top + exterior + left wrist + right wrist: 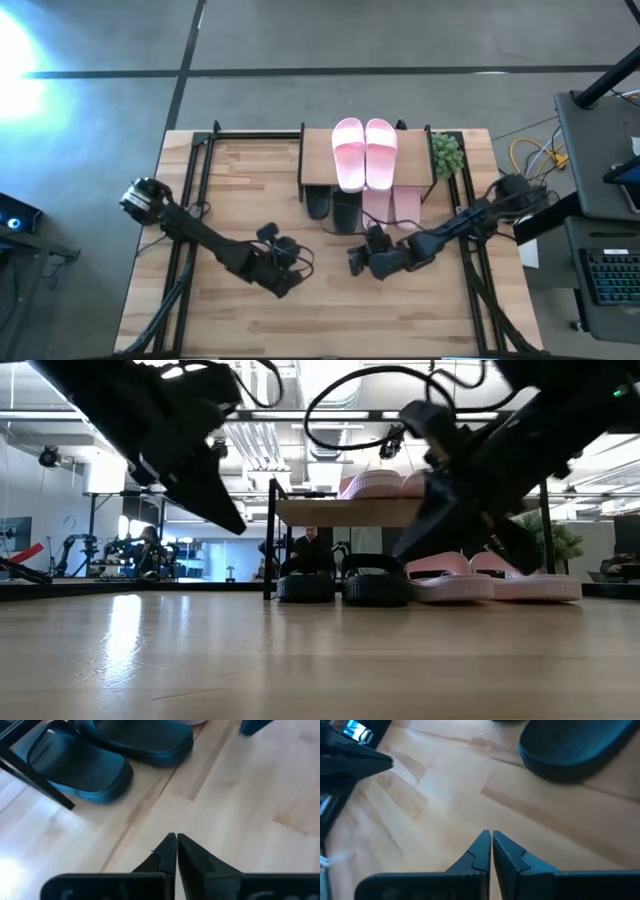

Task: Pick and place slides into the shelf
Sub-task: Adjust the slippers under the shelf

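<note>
A small low shelf [318,148] with a flat light-wood top board on thin black metal legs stands at the far middle of the pale wooden worktop [240,200]. On its top board lie two pale pink open-toe slides [365,152] side by side, touching. Under the board, on the worktop, sits a black pair of slides [342,582], and just beside it a second pale pink pair [492,582]; the heels of both pairs stick out from under the shelf's near edge. A green leafy plant [446,153] stands just beside the shelf, on the side of the pink pair.

The left tool [285,268] hangs above the bare worktop in front of the shelf, nearer the black pair, its fingers [167,851] pressed together and holding nothing. The right tool [356,263] hangs just in front of the shelf's near edge, near the black and pink heels, its fingers [481,849] likewise pressed together and empty. The two tools are near each other but apart.
</note>
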